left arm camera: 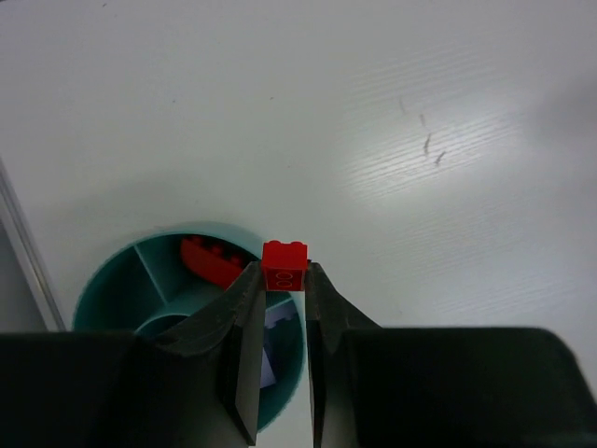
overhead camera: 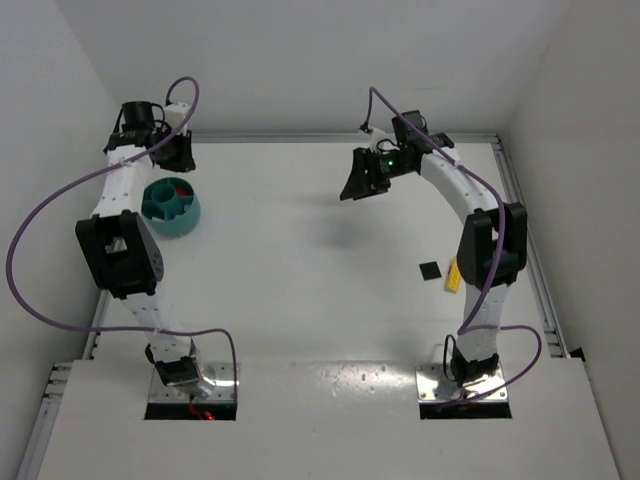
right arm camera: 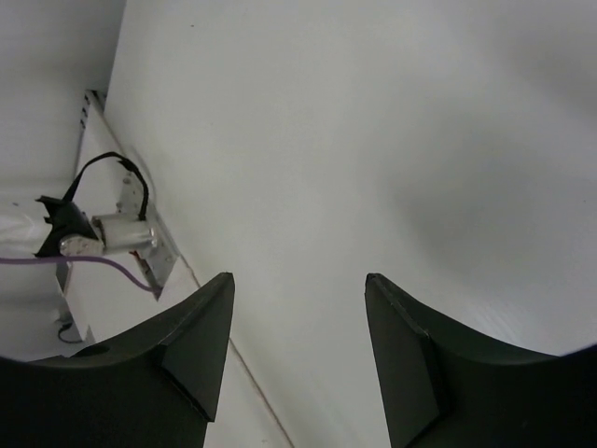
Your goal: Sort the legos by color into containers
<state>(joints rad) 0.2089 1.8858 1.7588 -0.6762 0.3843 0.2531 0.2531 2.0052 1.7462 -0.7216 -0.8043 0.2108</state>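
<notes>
Over the teal bowl (left arm camera: pixel 101 291), left claw (left arm camera: pixel 284 276) pinches red brick (left arm camera: pixel 284 260).

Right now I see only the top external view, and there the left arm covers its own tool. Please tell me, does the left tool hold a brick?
Observer: Yes. In the left wrist view the left tool is shut on a red brick, gripped at its very tip.
Operator: Where is this brick compared to the bowl?
Observer: It appears at the far rim of the teal bowl, beside the compartment where another red piece lies.
Operator: And is the right tool carrying something?
Observer: No. The right wrist view shows the right tool open, with only the bare table in the gap.
</notes>
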